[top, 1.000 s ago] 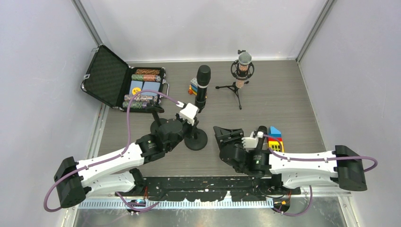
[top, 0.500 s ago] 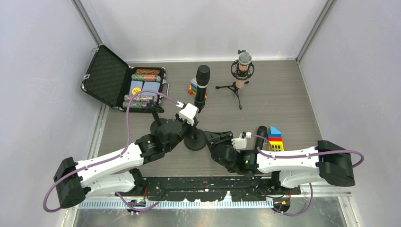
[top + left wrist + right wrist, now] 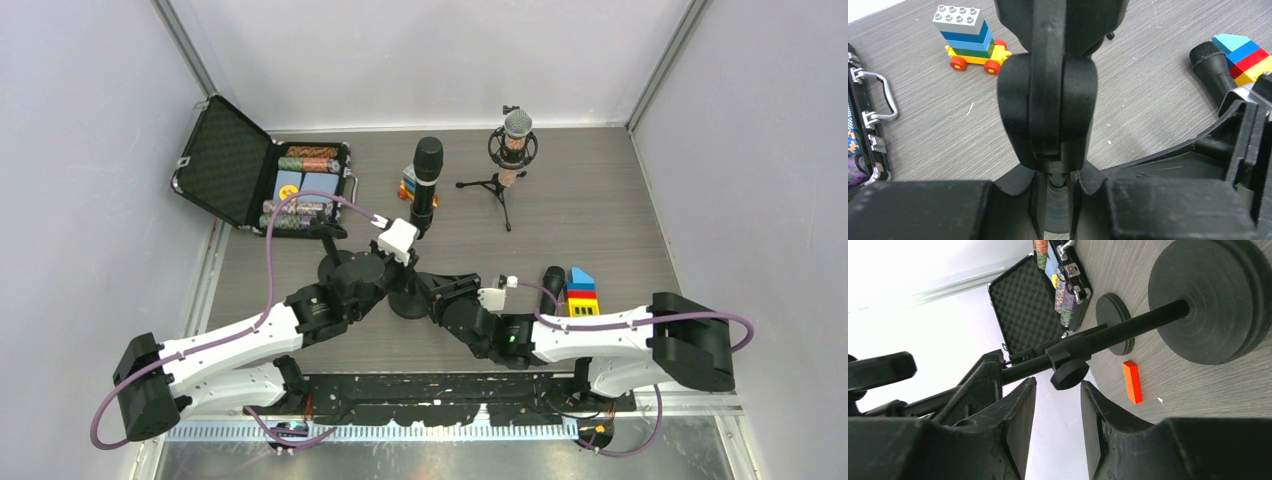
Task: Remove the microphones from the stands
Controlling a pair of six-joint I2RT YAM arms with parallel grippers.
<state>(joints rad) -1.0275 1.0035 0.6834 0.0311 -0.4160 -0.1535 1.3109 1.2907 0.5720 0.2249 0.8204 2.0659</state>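
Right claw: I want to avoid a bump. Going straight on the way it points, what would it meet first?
Probably the round black knob on the stand pole. It sits just ahead of the open right claw, in line with its gap, though depth is hard to judge.

The left arm (image 3: 240,340) angles forward and right from its base. The left gripper (image 3: 1058,186) has its jaws clamped tight on the stand (image 3: 1048,100). The right arm (image 3: 600,335) stretches low to the left, wrist rolled sideways. The right gripper (image 3: 1058,386) has its jaws part open, holding nothing.
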